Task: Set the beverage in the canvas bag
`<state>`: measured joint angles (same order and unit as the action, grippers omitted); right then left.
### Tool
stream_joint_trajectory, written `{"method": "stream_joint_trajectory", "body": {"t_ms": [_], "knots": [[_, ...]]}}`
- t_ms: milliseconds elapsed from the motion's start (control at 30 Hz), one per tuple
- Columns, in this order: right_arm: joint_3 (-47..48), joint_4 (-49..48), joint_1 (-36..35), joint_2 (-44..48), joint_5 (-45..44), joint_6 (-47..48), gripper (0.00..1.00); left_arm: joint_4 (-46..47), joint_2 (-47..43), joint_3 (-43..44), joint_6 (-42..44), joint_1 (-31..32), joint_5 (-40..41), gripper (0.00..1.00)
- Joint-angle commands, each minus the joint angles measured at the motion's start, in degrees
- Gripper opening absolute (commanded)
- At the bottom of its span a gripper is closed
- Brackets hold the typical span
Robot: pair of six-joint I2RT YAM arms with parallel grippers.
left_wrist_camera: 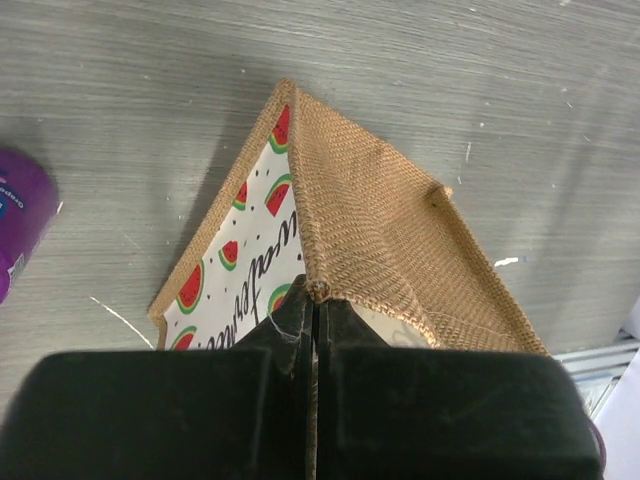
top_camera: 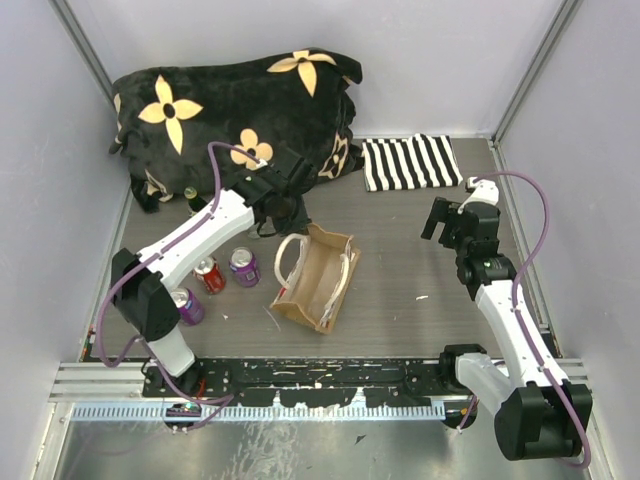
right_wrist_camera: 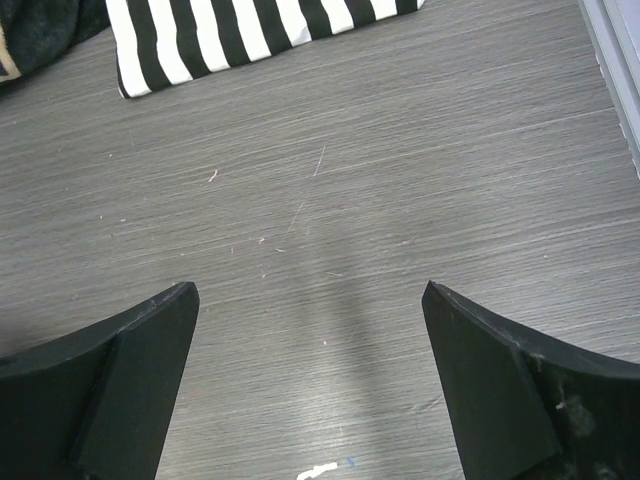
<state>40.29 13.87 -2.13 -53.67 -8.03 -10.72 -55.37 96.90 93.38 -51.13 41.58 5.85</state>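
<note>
The tan canvas bag (top_camera: pixel 318 283) with cream rope handles sits mid-table, tilted, mouth facing up and left. My left gripper (top_camera: pixel 294 220) is shut on the bag's woven rim at a corner. In the left wrist view the gripper (left_wrist_camera: pixel 316 305) pinches that rim, with the bag's watermelon-print side (left_wrist_camera: pixel 235 270) below. Three drink cans stand left of the bag: a purple one (top_camera: pixel 244 266), a red one (top_camera: pixel 209 274) and another purple one (top_camera: pixel 187 305). A purple can (left_wrist_camera: pixel 20 225) also shows in the left wrist view. My right gripper (top_camera: pixel 445 225) (right_wrist_camera: pixel 308 295) is open and empty over bare table.
A big black plush item with yellow flowers (top_camera: pixel 240 105) fills the back left. A black-and-white striped cloth (top_camera: pixel 408 162) (right_wrist_camera: pixel 250 35) lies at the back right. A green bottle top (top_camera: pixel 190 196) stands by the plush. Cage walls close in both sides.
</note>
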Motion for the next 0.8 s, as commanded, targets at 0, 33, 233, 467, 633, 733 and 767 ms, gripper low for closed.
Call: {"method": "stream_joint_trajectory", "body": {"t_ms": [0, 33, 233, 467, 633, 733, 767], "knots": [[0.04, -0.84, 0.1, 1.57, 0.2, -0.39, 1.0, -2.32, 2.25, 2.71, -4.47, 0.36, 2.9, 0.0], [0.07, -0.66, 0.11, 1.56, 0.25, -0.34, 1.0, -2.07, 2.72, 2.87, -4.43, 0.49, 3.08, 0.05], [-0.1, 0.02, 0.11, 2.15, 1.11, 0.53, 1.0, 2.06, 4.48, 4.69, -0.5, 0.28, 0.98, 0.83], [1.18, 2.21, 0.11, 3.13, 5.95, 2.52, 0.95, 9.1, 4.21, 10.76, 8.82, -4.87, -4.89, 0.91], [7.97, 7.33, 0.11, 0.39, 11.48, -0.08, 0.84, 9.83, 2.25, 15.78, 21.26, -8.62, -7.49, 0.83], [15.63, 13.51, 0.11, -3.27, 15.99, -3.24, 0.8, 6.54, -0.16, 16.95, 29.47, -9.34, -10.01, 0.82], [18.54, 15.99, 0.11, -4.5, 17.88, -4.55, 0.8, 4.98, -1.2, 16.69, 31.58, -9.34, -11.28, 0.82]]}}
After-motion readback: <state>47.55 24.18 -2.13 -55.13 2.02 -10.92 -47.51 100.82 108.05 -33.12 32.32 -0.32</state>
